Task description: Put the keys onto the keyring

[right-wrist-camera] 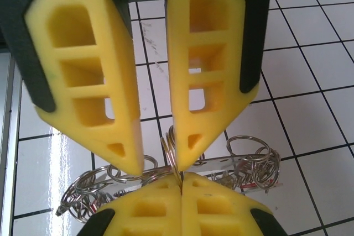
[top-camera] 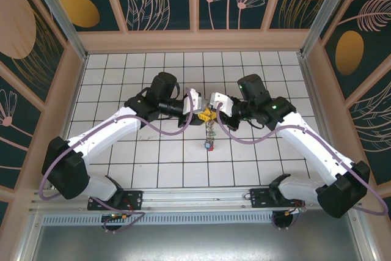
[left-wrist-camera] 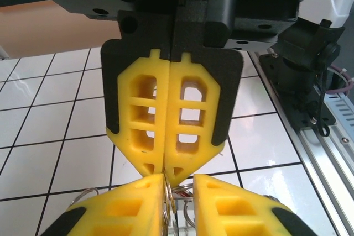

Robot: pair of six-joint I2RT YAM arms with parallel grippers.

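Keyring (right-wrist-camera: 170, 148) handling is at its delicate point. The thin wire loop stands upright where the two grippers meet, above the middle of the white tiled table (top-camera: 134, 163).

On the left, the left gripper (right-wrist-camera: 158, 165) is narrow, with a slit between its yellow fingers. The loop stands in that slit against one finger and is not clamped from both sides.

In the middle, the keys (top-camera: 209, 136) hang below the meeting point in a bunch with several smaller rings, their coloured tags (top-camera: 209, 145) lowest.

On the right, the right gripper (left-wrist-camera: 166, 174) is fully closed. The wire runs into the seam between its fingers, so it looks to be the anchor.

To do this step well, I judge the right side should hold firm. The left should close gently and squarely on the wire, then work it without twisting. A hard pull risks the thin loop slipping from either grip, or the hanging bunch swinging and tangling.
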